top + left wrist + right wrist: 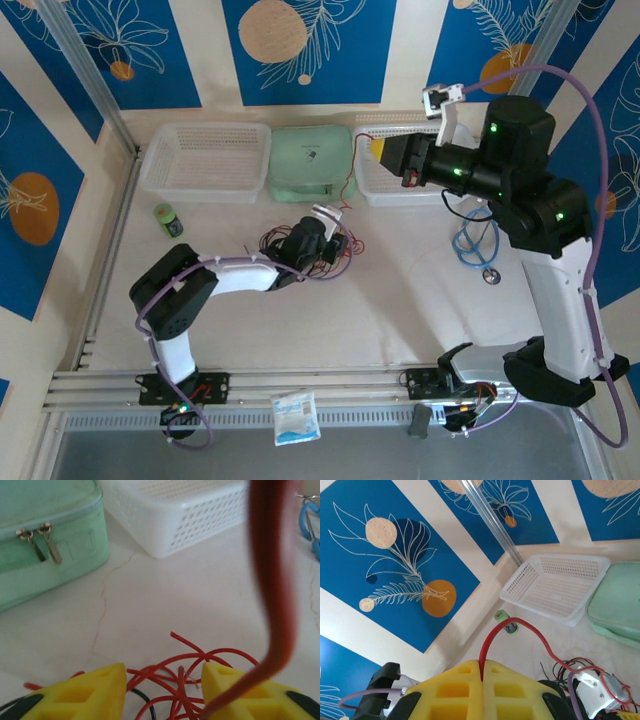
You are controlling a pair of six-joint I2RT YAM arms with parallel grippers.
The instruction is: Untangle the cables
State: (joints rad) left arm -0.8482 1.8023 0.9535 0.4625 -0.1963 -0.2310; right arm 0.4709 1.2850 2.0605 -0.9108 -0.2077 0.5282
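Overhead: left gripper (328,238) sits low on the tangle of cables (290,245), red and black, mid-table. Right gripper (398,160) hangs raised by a white basket (375,187), with a red cable (354,165) strung up from the pile.

Left wrist: yellow fingers (95,695) part-open, red strands between them.

Right wrist: jaws pinched tight on that red cable.

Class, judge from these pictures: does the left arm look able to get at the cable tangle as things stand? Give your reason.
Probably yes. The left pincer sits low at the cable tangle, red strands lying between its parted fingers, nothing blocking. One red cable rises close beside it.
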